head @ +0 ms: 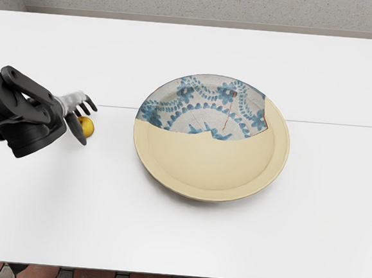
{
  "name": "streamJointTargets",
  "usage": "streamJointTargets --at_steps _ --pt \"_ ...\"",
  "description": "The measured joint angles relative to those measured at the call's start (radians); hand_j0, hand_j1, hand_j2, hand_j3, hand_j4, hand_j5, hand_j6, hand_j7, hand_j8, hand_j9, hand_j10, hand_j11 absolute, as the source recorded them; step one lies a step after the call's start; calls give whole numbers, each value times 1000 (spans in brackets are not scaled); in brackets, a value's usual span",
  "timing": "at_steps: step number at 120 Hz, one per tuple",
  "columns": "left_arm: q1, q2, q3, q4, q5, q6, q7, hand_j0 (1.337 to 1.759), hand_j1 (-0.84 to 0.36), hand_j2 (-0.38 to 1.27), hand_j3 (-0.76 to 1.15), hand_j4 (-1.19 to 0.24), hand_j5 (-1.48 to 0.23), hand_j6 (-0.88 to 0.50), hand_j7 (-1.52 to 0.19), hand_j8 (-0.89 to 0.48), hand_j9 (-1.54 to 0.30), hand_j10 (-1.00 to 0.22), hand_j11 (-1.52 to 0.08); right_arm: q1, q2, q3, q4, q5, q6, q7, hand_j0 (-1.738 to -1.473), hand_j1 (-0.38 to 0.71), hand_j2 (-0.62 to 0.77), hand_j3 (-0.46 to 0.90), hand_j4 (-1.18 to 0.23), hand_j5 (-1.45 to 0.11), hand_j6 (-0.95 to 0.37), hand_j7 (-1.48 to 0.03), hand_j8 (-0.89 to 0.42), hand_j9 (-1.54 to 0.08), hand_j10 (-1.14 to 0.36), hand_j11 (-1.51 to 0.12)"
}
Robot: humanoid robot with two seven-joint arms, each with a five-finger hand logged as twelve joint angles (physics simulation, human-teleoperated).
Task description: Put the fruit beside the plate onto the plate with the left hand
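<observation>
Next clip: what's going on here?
The left hand, its arm coming in from the left edge, is right at a small orange fruit. The fruit sits on the white table, to the left of the patterned plate and apart from it. This view does not show whether the hand grips the fruit yet. The fruit is not yet on the plate. The right arm is out of view.

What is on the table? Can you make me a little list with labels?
table: white
plate: cream, blue pattern at the far side
fruit: small, orange-yellow, on the table, left of the plate
left hand: at the fruit, partly hiding it; grip unclear
right hand: not in view
</observation>
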Motion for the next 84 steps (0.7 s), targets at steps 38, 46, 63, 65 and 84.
streamJointTargets --at_steps 38,46,63,65,84 --pt "6 0 -1 -1 -7 0 0 1658 -134 81 0 -403 -524 -403 -524 -403 -524 -403 -524 0 0 0 0 0 0 0 -1658 -335 -2 0 -12 -15 -12 -15 -12 -15 -11 -15" --pt "6 0 0 -1 -9 0 0 1658 -164 86 0 -428 -556 -428 -556 -428 -556 -428 -556 0 0 0 0 0 0 0 -1658 -335 -2 0 -12 -15 -12 -15 -12 -15 -11 -15" --pt "3 2 0 -9 -24 -3 0 1655 -302 177 0 -592 -761 -449 -772 -426 -783 -580 -784 0 0 0 0 0 0 0 -1658 -335 -2 0 -11 -15 -12 -15 -12 -15 -11 -15" --pt "3 2 0 -11 -24 -4 0 1654 -311 182 0 -611 -784 -437 -797 -412 -813 -594 -814 0 0 0 0 0 0 0 -1658 -335 -2 0 -11 -15 -12 -15 -12 -15 -11 -15" --pt "3 3 1 -18 -30 -6 1 1652 -296 323 0 -738 -908 -470 -938 -427 -969 -706 -973 0 0 0 0 0 0 0 -1658 -335 -2 0 -11 -15 -11 -15 -11 -15 -11 -15"
